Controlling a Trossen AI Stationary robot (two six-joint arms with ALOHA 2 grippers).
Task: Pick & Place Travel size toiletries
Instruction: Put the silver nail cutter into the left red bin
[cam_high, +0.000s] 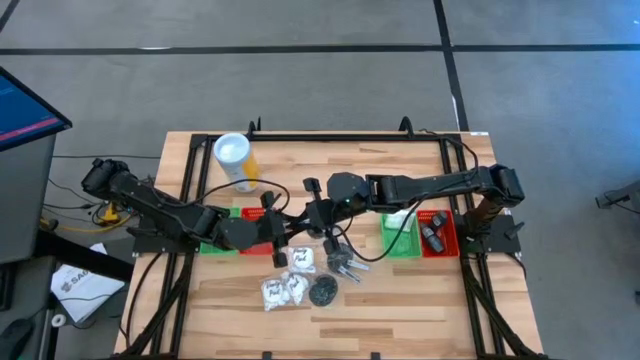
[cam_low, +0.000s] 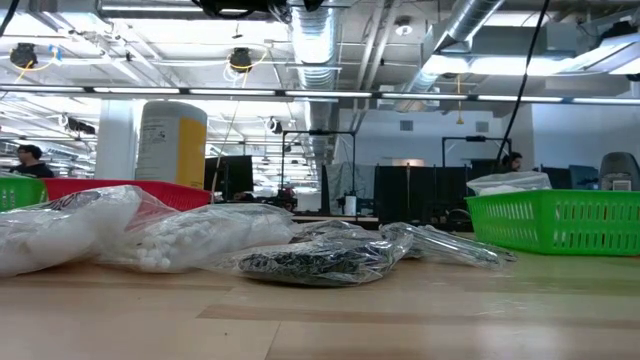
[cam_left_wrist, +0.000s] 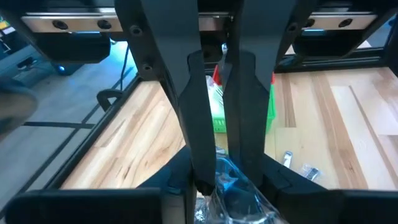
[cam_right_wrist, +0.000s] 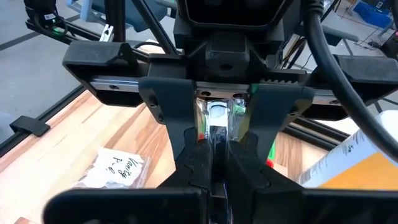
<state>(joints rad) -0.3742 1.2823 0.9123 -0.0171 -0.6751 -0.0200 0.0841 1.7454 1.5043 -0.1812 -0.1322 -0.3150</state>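
Observation:
Loose toiletries lie on the wood near the table's middle: white sachets (cam_high: 283, 290) (cam_low: 190, 240), a black disc pack (cam_high: 322, 292) (cam_low: 310, 262) and silvery tubes (cam_high: 345, 265) (cam_low: 450, 245). My left gripper (cam_high: 278, 248) (cam_left_wrist: 217, 155) hovers beside a sachet (cam_high: 300, 258), closing on crinkly clear plastic. My right gripper (cam_high: 325, 225) (cam_right_wrist: 217, 149) is above the tubes, shut on a clear packet. Neither gripper shows in the low view. My left gripper has crinkly clear plastic (cam_left_wrist: 229, 183) between its two part-open fingers; only a bunched part shows near the fingertips, and which item it belongs to cannot be told. My right gripper pinches a clear packet (cam_right_wrist: 217, 119) with a white piece inside between its two fingers, coming from the side; the packet is clear of the table.
A yellow cylinder with a white top (cam_high: 235, 160) (cam_low: 170, 140) stands at the far left. Green (cam_high: 400, 238) and red (cam_high: 438, 238) trays sit to the right, the red one holding dark items. Another green (cam_high: 213, 243) and red (cam_high: 255, 235) pair lies under the left arm.

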